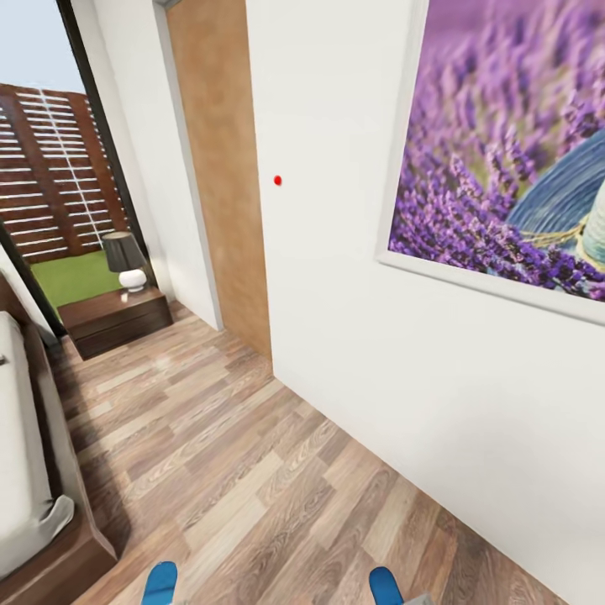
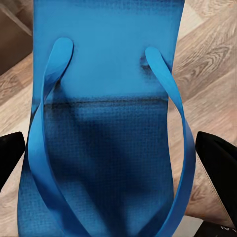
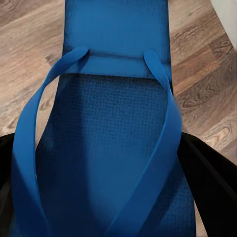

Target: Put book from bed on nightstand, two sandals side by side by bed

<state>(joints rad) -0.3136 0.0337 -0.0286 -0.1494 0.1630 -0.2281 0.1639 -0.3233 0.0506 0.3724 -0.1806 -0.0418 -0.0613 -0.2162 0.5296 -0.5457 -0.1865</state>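
Lavender picture (image 1: 504, 160) on white wall (image 1: 336, 252); dark-shaded lamp (image 1: 124, 260) upright; slatted fence (image 1: 50, 168) outside.

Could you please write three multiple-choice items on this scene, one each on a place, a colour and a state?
1. Where is the lamp?
A. on the nightstand
B. on the bed
C. on the floor

2. What colour are the sandal straps?
A. white
B. blue
C. black

3. What is in the left tool?
A. a book
B. nothing
C. a sandal

Answers: 1 A, the lamp stands on the nightstand by the window. 2 B, both wrist views show blue straps on blue soles. 3 C, its dark fingers flank the sandal.
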